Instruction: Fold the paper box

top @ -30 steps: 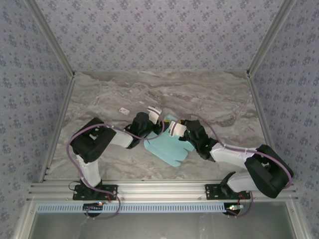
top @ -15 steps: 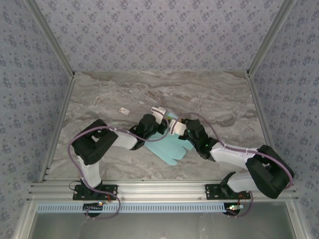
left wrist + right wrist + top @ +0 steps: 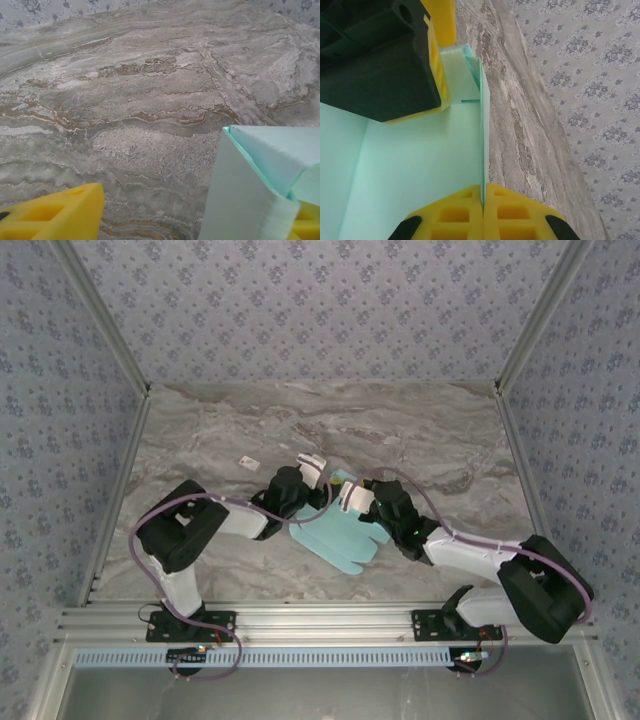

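Observation:
The paper box (image 3: 335, 535) is a light blue die-cut sheet lying partly flat on the table's middle, with one wall raised at its far end. My right gripper (image 3: 350, 498) is shut on the edge of that upright wall (image 3: 484, 140), its yellow fingers (image 3: 510, 210) pressed together (image 3: 483, 192). My left gripper (image 3: 316, 470) stands open at the wall's far-left corner. In the left wrist view one yellow finger (image 3: 55, 212) sits apart at the lower left. The folded blue wall (image 3: 250, 185) rests against the other finger (image 3: 307, 225).
A tiny white tag (image 3: 248, 462) lies on the marble table (image 3: 420, 440) left of the arms' wrists. Patterned walls close in the table on three sides. Bare marble lies beyond the box.
The left gripper pushed right toward the raised wall while narrowing, then drew back to where it was and widened. The right gripper kept its hold on the wall.

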Controlling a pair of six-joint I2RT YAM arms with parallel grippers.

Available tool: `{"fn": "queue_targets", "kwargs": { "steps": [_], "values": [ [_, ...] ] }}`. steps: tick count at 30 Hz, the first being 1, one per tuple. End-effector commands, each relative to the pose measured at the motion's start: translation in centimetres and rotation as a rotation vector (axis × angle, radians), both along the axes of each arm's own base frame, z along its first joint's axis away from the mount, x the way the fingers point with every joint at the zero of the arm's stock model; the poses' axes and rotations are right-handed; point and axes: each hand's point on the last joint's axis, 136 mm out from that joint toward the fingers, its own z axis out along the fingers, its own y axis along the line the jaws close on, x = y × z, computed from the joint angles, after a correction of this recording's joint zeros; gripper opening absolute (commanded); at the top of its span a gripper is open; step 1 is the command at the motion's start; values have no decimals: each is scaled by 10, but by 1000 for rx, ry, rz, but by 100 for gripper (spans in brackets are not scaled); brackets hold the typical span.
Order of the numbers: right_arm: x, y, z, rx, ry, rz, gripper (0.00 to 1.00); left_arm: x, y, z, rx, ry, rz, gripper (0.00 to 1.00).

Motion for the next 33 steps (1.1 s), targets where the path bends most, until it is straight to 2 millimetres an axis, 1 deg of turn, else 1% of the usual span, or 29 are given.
{"fn": "queue_targets", "kwargs": {
  "steps": [1, 6, 15, 24, 26, 33],
  "values": [
    [-6, -3, -8, -21, 47, 3, 0, -1, 5, 22, -13, -46, -38, 71],
    [-5, -4, -9, -21, 48, -1, 0, -7, 7, 12, 20, -16, -80, 78],
    [-3, -4, -4, -17, 35, -8, 0, -12, 7, -8, 80, 67, -147, 79],
    [-1, -4, 2, -11, 22, -13, 0, -14, 5, -33, 122, 146, -163, 66],
    [0, -3, 7, 2, 14, -14, 0, -15, 4, -40, 123, 170, -170, 63],
    [1, -2, 18, 33, -7, -18, 0, -18, 1, -49, 113, 205, -180, 59]
  ]
}}
